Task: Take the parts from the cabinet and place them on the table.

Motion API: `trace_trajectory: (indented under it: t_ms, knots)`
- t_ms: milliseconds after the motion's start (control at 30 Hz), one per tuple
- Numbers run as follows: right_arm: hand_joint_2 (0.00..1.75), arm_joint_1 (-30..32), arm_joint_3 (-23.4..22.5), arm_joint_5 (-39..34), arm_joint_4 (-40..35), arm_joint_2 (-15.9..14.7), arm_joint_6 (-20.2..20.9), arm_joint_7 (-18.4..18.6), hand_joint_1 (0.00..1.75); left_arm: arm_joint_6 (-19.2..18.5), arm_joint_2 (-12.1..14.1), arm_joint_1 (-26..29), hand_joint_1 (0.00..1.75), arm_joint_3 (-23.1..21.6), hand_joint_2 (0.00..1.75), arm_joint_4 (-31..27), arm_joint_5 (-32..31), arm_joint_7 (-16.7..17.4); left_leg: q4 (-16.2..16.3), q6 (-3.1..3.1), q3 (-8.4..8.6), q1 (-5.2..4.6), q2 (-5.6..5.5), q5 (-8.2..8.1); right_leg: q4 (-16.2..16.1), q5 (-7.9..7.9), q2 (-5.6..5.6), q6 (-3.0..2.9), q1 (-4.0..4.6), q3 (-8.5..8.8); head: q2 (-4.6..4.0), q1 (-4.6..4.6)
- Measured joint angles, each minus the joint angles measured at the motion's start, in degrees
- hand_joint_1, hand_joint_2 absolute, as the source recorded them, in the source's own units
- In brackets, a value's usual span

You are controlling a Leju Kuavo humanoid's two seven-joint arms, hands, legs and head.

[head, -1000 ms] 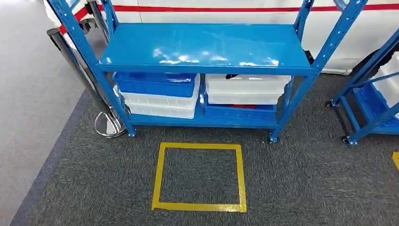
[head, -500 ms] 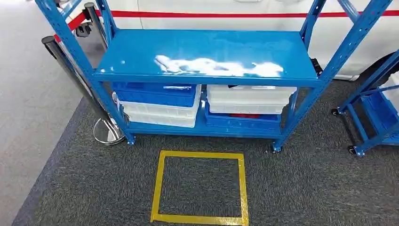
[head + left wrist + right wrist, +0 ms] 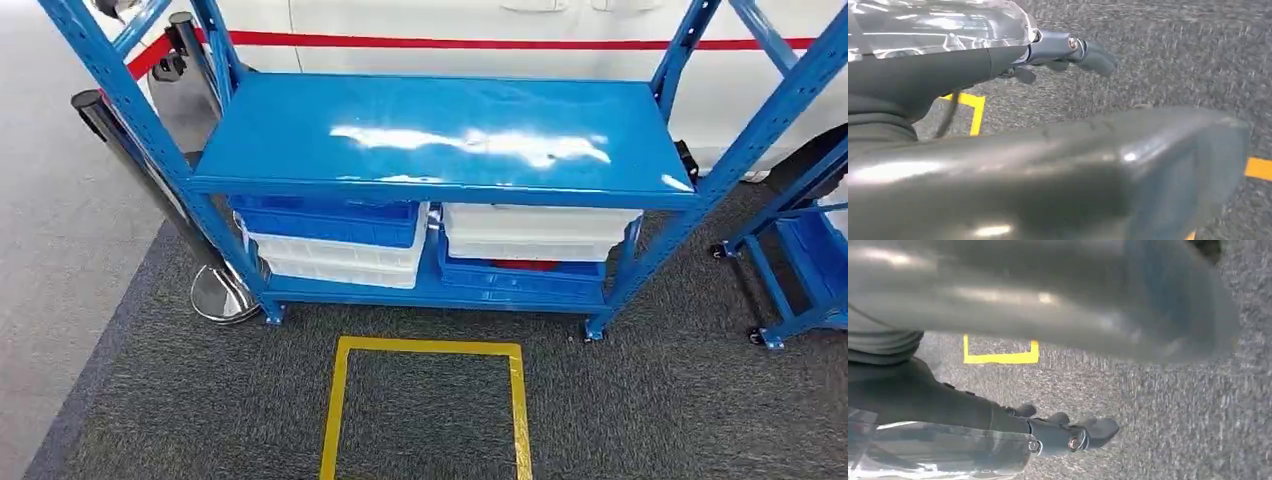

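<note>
We see the blue cabinet (image 3: pixel 440 135) ahead, its lower shelf carrying stacked blue bins (image 3: pixel 325 218) and white bins (image 3: pixel 535 232), with something red (image 3: pixel 525 265) under the right stack. Our left hand (image 3: pixel 1068 52) and right hand (image 3: pixel 1070 432) hang over grey carpet (image 3: pixel 650 400), well apart from the bins. Both hold nothing, fingers loosely extended.

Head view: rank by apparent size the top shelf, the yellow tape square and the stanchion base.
1. Top shelf, largest by far.
2. Yellow tape square, cut off by the frame edge, so its full size is unsure.
3. Stanchion base, smallest.
</note>
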Motion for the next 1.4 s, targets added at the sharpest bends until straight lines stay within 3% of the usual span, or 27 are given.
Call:
trace_trajectory:
  t_ms: [67,133,200,267,333,367,400,500,567,600,667,700,767,833,867,900,967,1000,1067,1100,1167,1200,1233,1300,1333,1367,1400]
  knots:
    - [0.0,-0.03,0.0,-0.02,0.07,-0.02,0.11,-0.28,0.0,-0.15,-0.04,0.01,0.0,0.04,0.0,-0.17,0.0,0.0,-1.1,0.65,1.74,0.0,0.1,-0.35,5.78,-0.08,0.01,0.19,-0.17,-2.89,0.0,0.19]
    - [0.0,-0.15,0.04,-0.07,0.07,-0.04,0.11,-0.42,0.0,-0.28,-0.11,-0.18,0.0,0.04,0.0,-0.31,-0.02,0.02,-1.16,1.08,2.57,-0.07,0.08,-1.23,13.22,-3.72,0.01,0.25,-0.09,-8.51,0.0,0.21]
    - [0.0,-0.04,0.04,-0.07,0.09,-0.04,0.22,-0.63,0.0,-0.33,-0.28,-0.2,0.0,0.07,0.0,-0.33,-0.18,0.02,-1.15,1.15,3.83,-0.18,-0.15,-2.3,15.54,-6.45,0.01,0.41,-0.07,-11.84,0.0,0.21]
    - [0.0,0.13,0.02,-0.15,0.09,-0.04,0.46,-0.98,0.0,-0.33,-0.44,-0.05,0.0,0.11,0.0,-0.44,-0.2,0.09,-1.16,0.95,5.69,-0.21,-0.4,-3.63,10.71,-3.45,0.01,0.28,-0.04,-11.52,-0.02,0.24]
    - [0.0,0.48,0.02,-0.15,0.09,-0.07,0.85,-1.2,0.0,-0.35,-0.48,0.02,0.0,0.17,0.0,-0.54,-0.24,0.11,-1.25,0.61,7.16,-0.24,-0.4,-5.09,2.12,5.09,0.0,-0.43,0.18,-9.7,-0.02,0.28]
    - [0.0,0.61,-0.02,-0.18,0.09,-0.15,0.98,-1.38,0.0,-0.37,-0.63,-0.13,0.0,0.28,0.0,-0.55,-0.31,0.17,-0.55,0.34,8.0,-0.48,-0.45,-5.84,0.75,6.68,0.07,-0.56,0.59,-10.12,-0.02,0.15]
    - [1.75,0.51,0.0,-0.16,0.09,-0.15,0.98,-1.4,0.0,-0.42,-0.66,-0.29,0.0,0.28,0.0,-0.74,-0.37,0.22,-0.86,-0.12,7.69,-0.5,-0.61,-6.33,0.93,5.37,0.1,-0.89,0.62,-9.84,-0.02,0.17]
    - [1.75,0.5,0.0,-0.18,0.09,-0.13,0.98,-1.51,0.0,-0.5,-0.81,-0.33,0.0,0.31,0.0,-1.09,-0.52,0.28,-0.46,-0.94,9.15,-0.62,-0.6,-6.17,-0.03,5.65,0.24,-1.91,0.34,-8.34,-0.02,0.13]
    - [1.75,0.5,-0.02,-0.35,0.09,-0.07,1.09,-1.55,0.0,-0.55,-0.87,-0.46,0.0,0.31,0.0,-1.35,-0.7,0.24,4.51,-1.54,6.73,-0.33,-0.21,-6.11,-0.83,5.13,0.07,-2.43,0.0,-6.74,-0.02,-0.14]
    - [0.0,0.46,0.0,-0.68,0.09,-0.07,1.18,-1.59,0.0,-0.52,-0.87,-0.59,0.0,0.35,0.0,-1.38,-0.7,0.26,8.58,-1.96,4.01,-0.07,-0.13,-7.13,-0.92,4.66,0.02,-2.57,-0.05,-6.3,-0.02,-0.14]
    - [0.0,0.38,-0.04,-1.38,0.09,-0.06,1.75,-2.03,0.0,-0.57,-0.87,-0.56,0.0,0.42,0.0,-1.6,-0.7,0.28,14.91,-2.82,-1.03,0.55,-0.02,-11.31,-0.92,3.54,0.53,-2.44,-0.15,-5.17,-0.02,-0.13]
    - [1.75,0.38,-0.2,-1.77,0.11,-0.07,2.08,-2.14,0.0,-0.66,-0.87,-0.45,0.0,0.44,0.0,-1.7,-0.7,0.3,15.76,-3.16,-2.48,0.8,0.01,-12.58,-0.92,2.99,0.81,-2.29,-0.24,-4.49,0.0,-0.18]
    - [1.75,0.34,-0.46,-2.16,0.11,-0.04,2.19,-2.38,0.0,-0.81,-0.87,-0.1,0.0,0.5,0.0,-1.7,-0.72,0.33,11.83,-3.45,-2.78,1.15,0.02,-10.51,-0.92,1.75,1.44,-1.98,-0.56,-2.76,-0.02,-0.16]
    - [1.75,0.42,-0.48,-1.55,0.11,-0.04,2.08,-2.62,0.0,-1.0,-0.89,0.03,0.0,0.59,0.0,-1.9,-0.76,0.33,3.73,-3.37,-1.45,1.35,0.09,-2.55,-0.94,0.42,1.61,-1.63,-0.84,-1.12,-0.02,-0.18]
    - [1.75,0.73,-0.48,-1.24,0.11,-0.04,1.97,-2.62,0.0,-1.07,-0.92,0.04,0.0,0.63,0.0,-1.92,-0.81,0.33,1.46,-3.06,-1.93,1.35,0.29,1.32,-0.71,-0.14,1.7,-1.28,-0.84,-0.5,-0.02,-0.27]
    - [0.0,0.72,-0.48,-1.16,0.11,-0.04,1.86,-2.62,0.0,-1.14,-0.94,-0.11,0.0,0.72,0.0,-1.95,-0.88,0.37,1.44,-2.6,-1.82,0.87,0.43,-0.69,-0.83,-0.53,2.0,-0.74,-0.75,-0.49,-0.02,-0.35]
    - [0.0,0.61,-0.55,-1.8,0.18,-0.02,1.79,-2.47,0.0,-1.2,-0.96,-0.2,0.0,0.76,0.0,-2.3,-0.87,0.37,1.02,-1.41,-1.23,0.65,0.16,-0.17,-0.8,-0.53,1.99,0.39,-0.72,0.13,-0.02,-0.33]
    - [1.75,0.49,-0.7,-2.27,0.2,-0.02,1.77,-2.45,0.0,-1.25,-1.01,-0.12,0.0,0.81,0.0,-2.36,-0.94,0.35,0.69,-0.87,-0.28,0.67,0.23,-0.25,-0.99,-0.19,1.96,0.82,-0.72,0.59,-0.02,-0.29]
    - [1.75,0.17,-0.79,-2.34,0.31,-0.04,1.46,-2.38,0.0,-1.29,-1.11,-0.16,0.0,0.83,0.0,-2.6,-1.05,0.37,-0.39,-0.08,1.27,0.82,0.58,-0.26,1.92,-0.69,0.88,0.96,-0.9,-0.31,-0.02,-0.2]
    - [0.0,-0.12,-0.77,-2.05,0.33,-0.04,1.0,-2.23,0.0,-1.27,-1.22,-0.21,0.0,0.83,0.0,-2.75,-1.34,0.55,-0.53,0.33,1.61,0.75,0.72,-0.54,5.6,-2.06,0.59,0.87,-0.88,-2.56,-0.02,-0.2]
    - [0.0,-0.21,-0.74,-1.46,0.33,-0.04,0.57,-1.86,0.0,-1.22,-1.33,-0.45,0.0,0.83,0.0,-2.93,-1.73,0.9,-0.52,0.76,2.05,0.54,0.9,-1.18,13.15,-5.96,0.52,0.89,-0.57,-7.79,-0.02,-0.16]
    - [1.75,-0.16,-0.74,-1.31,0.33,-0.04,0.48,-1.77,0.0,-1.22,-1.42,-0.47,0.0,0.83,0.0,-2.93,-1.86,0.98,-0.52,0.85,2.39,0.4,0.89,-1.56,15.26,-7.03,0.52,1.0,-0.55,-9.73,0.0,-0.16]
    - [0.0,-0.12,-0.74,-1.25,0.33,-0.04,0.42,-1.75,0.0,-1.22,-1.46,-0.45,0.0,0.83,0.0,-2.93,-1.9,1.05,-0.52,0.88,2.89,0.29,0.84,-1.97,15.18,-6.3,0.51,0.89,-0.54,-10.72,-0.02,-0.16]
    - [0.0,-0.01,-0.77,-1.2,0.33,-0.04,0.39,-1.49,0.0,-1.22,-1.55,-0.41,0.0,0.83,0.0,-2.95,-1.9,1.07,-0.52,0.76,4.3,0.08,0.99,-2.96,8.78,-0.49,0.39,0.47,-0.32,-9.6,-0.02,-0.16]
    - [0.0,0.04,-0.77,-1.4,0.33,-0.04,0.42,-1.4,0.0,-1.22,-1.55,-0.38,0.0,0.85,0.0,-2.95,-1.9,1.07,-0.58,0.74,5.04,0.0,1.53,-3.5,4.25,3.41,-0.77,-0.27,0.12,-8.37,-0.02,-0.13]
    - [0.0,-0.02,-0.79,-1.64,0.33,-0.11,0.42,-1.35,0.0,-1.22,-1.64,-0.08,0.0,0.9,0.0,-2.95,-1.92,1.07,-0.66,0.58,5.19,-0.03,1.72,-3.95,0.87,5.78,-3.75,-1.1,0.89,-7.95,-0.02,-0.13]
    - [0.0,-0.44,-0.79,-1.75,0.35,-0.15,0.44,-1.33,0.0,-1.22,-1.7,-0.11,0.0,0.9,0.0,-2.97,-1.95,1.05,-0.32,0.09,5.77,-0.39,2.03,-4.37,0.3,3.13,-4.44,-1.12,1.19,-8.22,-0.02,-0.13]
